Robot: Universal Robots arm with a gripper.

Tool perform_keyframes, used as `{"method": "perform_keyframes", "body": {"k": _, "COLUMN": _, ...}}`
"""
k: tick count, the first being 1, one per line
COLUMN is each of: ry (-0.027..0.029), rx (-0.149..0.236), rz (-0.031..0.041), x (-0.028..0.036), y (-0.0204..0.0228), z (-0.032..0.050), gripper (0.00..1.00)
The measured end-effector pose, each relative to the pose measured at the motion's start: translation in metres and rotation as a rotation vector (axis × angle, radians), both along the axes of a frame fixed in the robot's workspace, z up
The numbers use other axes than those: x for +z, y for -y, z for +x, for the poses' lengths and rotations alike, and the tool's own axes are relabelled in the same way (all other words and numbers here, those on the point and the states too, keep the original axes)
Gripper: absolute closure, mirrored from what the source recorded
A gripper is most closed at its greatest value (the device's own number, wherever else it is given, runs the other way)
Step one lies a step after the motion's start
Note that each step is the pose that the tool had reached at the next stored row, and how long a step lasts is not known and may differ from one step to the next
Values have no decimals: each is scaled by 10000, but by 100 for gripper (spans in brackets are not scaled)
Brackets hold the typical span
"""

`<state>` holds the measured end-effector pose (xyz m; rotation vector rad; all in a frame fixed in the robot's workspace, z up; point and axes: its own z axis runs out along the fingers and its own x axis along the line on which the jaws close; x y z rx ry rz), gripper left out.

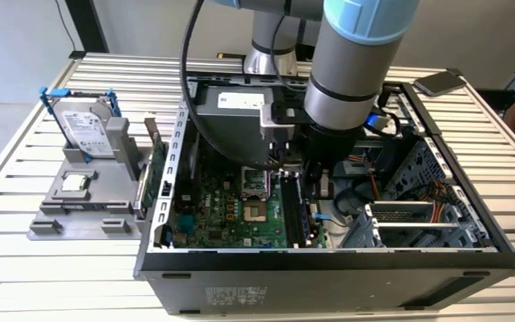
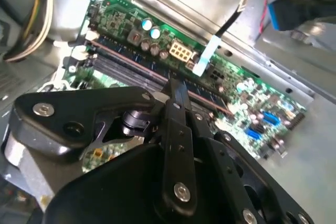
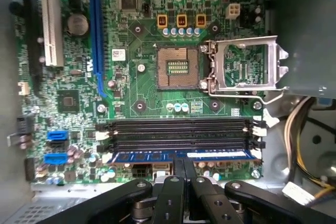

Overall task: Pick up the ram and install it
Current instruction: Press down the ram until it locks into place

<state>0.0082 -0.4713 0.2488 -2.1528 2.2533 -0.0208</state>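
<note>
open black metal computer case (image 1: 329, 258) on slatted white table (image 1: 25, 268) | green motherboard (image 1: 239, 215) in case, toward 9 o'clock of its floor | thin blue-green ram stick (image 3: 181, 156) in outermost slot, beside long black empty slots (image 3: 178, 127) | black two-finger gripper (image 3: 185, 169) directly over ram | grey plastic parts tray (image 1: 83, 201) at 9 o'clock of case, upright silver hard drive (image 1: 88, 131) on it

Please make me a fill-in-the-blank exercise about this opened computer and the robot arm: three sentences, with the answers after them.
1. The gripper sits at the ram, whose board is coloured ____.
2. The processor socket on the motherboard is open and ____.
3. The hard drive stands at the exterior view's ____ of the computer case.
Missing words: blue; empty; left.
</note>
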Motion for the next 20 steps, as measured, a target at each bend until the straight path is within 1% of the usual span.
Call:
{"method": "perform_keyframes", "body": {"k": 17, "ry": -1, "rx": 0, "rz": -3, "x": 769, "y": 0, "z": 0, "gripper": 100}}
{"method": "perform_keyframes", "body": {"k": 18, "ry": -1, "rx": 0, "rz": -3, "x": 792, "y": 0, "z": 0, "gripper": 100}}
{"method": "perform_keyframes", "body": {"k": 20, "ry": 0, "rx": 1, "rz": -1, "x": 799, "y": 0, "z": 0, "gripper": 100}}
